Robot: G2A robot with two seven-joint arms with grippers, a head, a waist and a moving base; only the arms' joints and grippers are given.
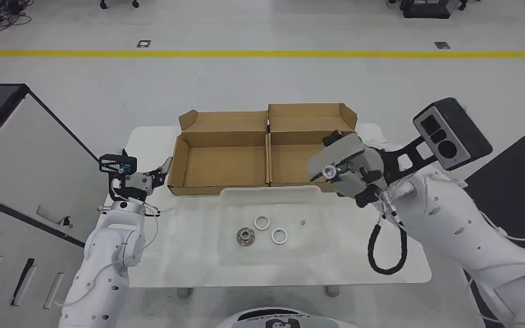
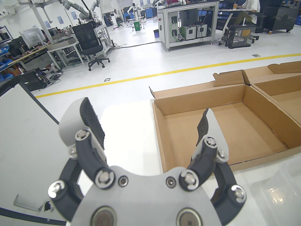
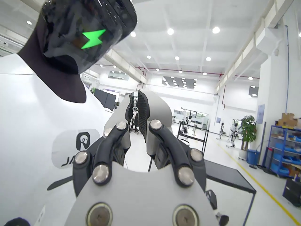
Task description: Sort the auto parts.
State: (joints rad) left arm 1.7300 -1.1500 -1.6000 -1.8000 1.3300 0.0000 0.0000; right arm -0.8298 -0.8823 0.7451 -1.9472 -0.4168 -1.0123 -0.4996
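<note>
Clenched on a small bolt (image 3: 134,99) over the right box (image 1: 291,168), at one o'clock from the tray (image 1: 246,197), the right claw (image 3: 137,109) should lower before letting go; the left claw (image 2: 147,109) hangs released.

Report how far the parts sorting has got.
Done: nothing visible; the left box looks empty. In hand: the right gripper, over the right box, is shut on a small metal part. Left: two white rings, a flanged metal part and a tiny piece in the tray; left gripper open.
</note>
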